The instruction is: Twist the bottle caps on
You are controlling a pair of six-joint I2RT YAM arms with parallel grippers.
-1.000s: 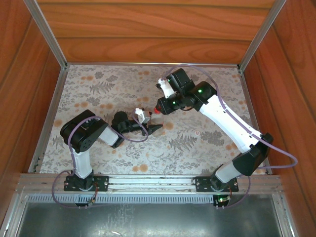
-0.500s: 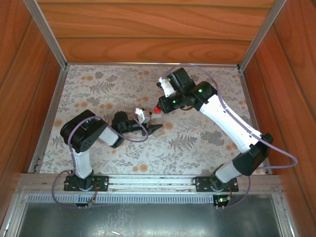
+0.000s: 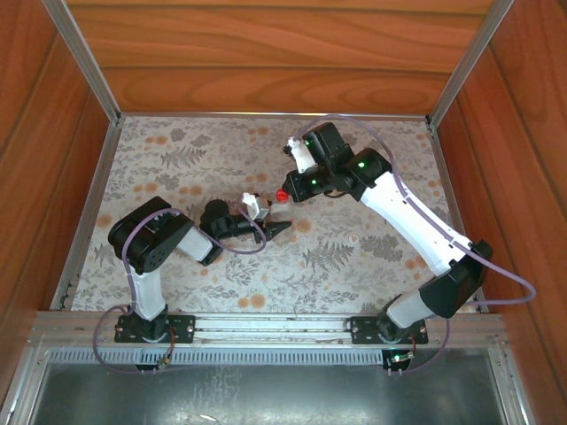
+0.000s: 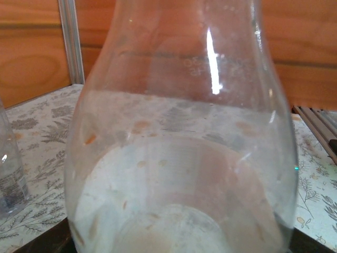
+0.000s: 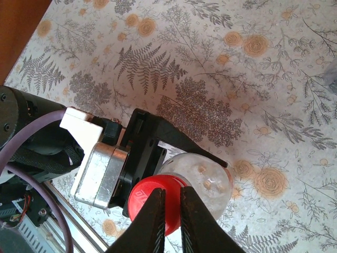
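Sitting at the top of the clear bottle (image 5: 205,182), the red cap (image 5: 145,203) lies right under the right fingers (image 5: 152,226). These are pressed almost together, with only a thin slit between them; whether they touch the cap cannot be told. The left fingers (image 5: 176,139) pinch the bottle's body from either side and hold it over the middle of the table (image 3: 159,168), which is covered by a flower-and-fern cloth (image 5: 237,79). From the left wrist, the bottle's clear wall (image 4: 179,158) stands close before the camera. A second clear bottle (image 4: 8,174) stands on the cloth at the left edge.
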